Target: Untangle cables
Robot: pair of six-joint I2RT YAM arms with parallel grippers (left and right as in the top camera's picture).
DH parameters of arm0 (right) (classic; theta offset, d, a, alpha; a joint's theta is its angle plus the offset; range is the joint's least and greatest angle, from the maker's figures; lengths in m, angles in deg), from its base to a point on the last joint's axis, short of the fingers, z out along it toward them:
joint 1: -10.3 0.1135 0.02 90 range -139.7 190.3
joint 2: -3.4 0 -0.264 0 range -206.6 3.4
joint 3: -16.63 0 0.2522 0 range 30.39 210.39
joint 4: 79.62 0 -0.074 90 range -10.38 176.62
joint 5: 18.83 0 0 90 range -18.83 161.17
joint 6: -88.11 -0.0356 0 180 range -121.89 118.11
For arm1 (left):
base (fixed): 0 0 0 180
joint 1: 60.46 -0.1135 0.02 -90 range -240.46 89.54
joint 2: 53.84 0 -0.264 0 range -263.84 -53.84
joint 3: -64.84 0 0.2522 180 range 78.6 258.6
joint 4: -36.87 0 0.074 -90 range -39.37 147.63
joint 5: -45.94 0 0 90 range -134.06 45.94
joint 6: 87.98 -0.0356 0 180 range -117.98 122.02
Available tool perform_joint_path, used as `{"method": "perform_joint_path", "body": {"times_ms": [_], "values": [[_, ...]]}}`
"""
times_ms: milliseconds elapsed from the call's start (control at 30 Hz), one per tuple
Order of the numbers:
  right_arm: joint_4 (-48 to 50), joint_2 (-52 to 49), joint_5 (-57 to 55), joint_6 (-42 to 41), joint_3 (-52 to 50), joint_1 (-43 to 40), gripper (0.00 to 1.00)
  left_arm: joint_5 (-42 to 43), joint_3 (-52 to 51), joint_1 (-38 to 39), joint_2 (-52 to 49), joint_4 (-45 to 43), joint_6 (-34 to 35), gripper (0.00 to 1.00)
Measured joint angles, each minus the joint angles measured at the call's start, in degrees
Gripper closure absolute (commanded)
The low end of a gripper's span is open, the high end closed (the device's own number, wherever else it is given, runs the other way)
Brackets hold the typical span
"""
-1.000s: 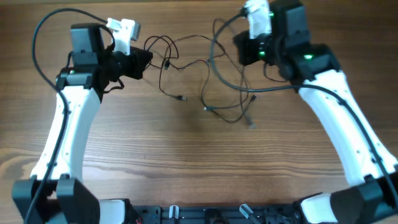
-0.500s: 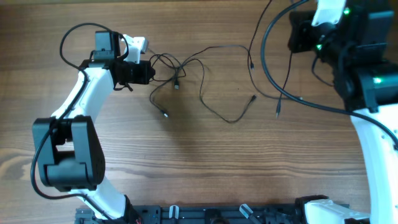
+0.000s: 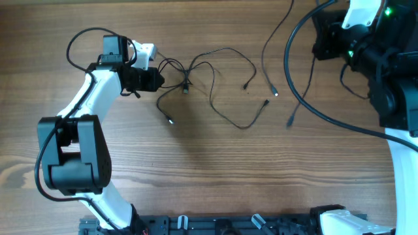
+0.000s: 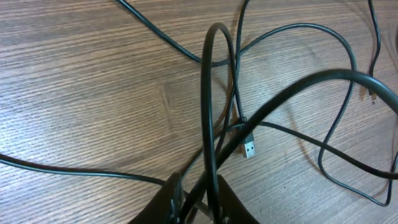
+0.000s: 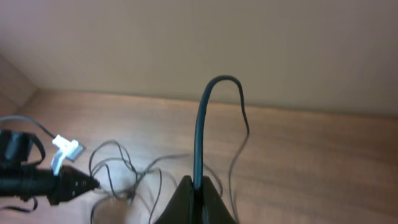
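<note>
Several thin black cables (image 3: 185, 83) lie on the wood table, knotted near my left gripper and trailing right to loose plug ends (image 3: 274, 93). My left gripper (image 3: 155, 79) is low at the knot's left side and opening among cables; in the left wrist view its jaws (image 4: 196, 200) sit among crossing strands, with a USB plug (image 4: 249, 149) just ahead. My right gripper (image 3: 324, 40) is raised at the far right. In the right wrist view its jaws (image 5: 198, 185) are shut on one cable (image 5: 199, 124) that arches up above them.
The thicker black arm cable (image 3: 295, 98) sweeps across the right side of the table (image 3: 209, 176). A plain wall (image 5: 249, 43) stands behind the table. The left arm (image 5: 37, 180) and the cable knot (image 5: 124, 180) show in the right wrist view.
My right gripper has risen and moved right with its cable. The left gripper has come down. The cables have spread out, and loose ends shifted right.
</note>
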State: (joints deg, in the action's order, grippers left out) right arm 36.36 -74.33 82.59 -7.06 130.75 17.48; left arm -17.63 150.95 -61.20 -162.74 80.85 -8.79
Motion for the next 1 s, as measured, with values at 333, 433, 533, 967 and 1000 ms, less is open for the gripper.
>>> {"method": "perform_joint_path", "body": {"times_ms": [333,433,533,967,1000], "values": [[-2.67,-0.02,-4.52,-0.31,0.0,0.0,0.96,1.55,0.0,5.29,0.0,0.37,0.63,0.57],[-3.15,-0.02,-7.08,-1.14,0.0,0.0,0.96,1.79,0.0,7.96,0.0,-0.26,0.61,0.57],[-3.32,-0.02,-8.94,-1.31,0.0,0.0,0.96,1.9,0.0,10.25,0.02,-0.55,0.33,0.54],[-4.04,-0.02,-10.71,-1.31,0.31,0.0,0.96,-15.96,0.0,14.71,21.88,-1.03,-2.67,0.46],[-4.0,-0.02,-11.34,-1.33,0.31,0.0,0.96,-16.74,0.0,14.71,22.99,-1.01,-2.69,0.45]]}}
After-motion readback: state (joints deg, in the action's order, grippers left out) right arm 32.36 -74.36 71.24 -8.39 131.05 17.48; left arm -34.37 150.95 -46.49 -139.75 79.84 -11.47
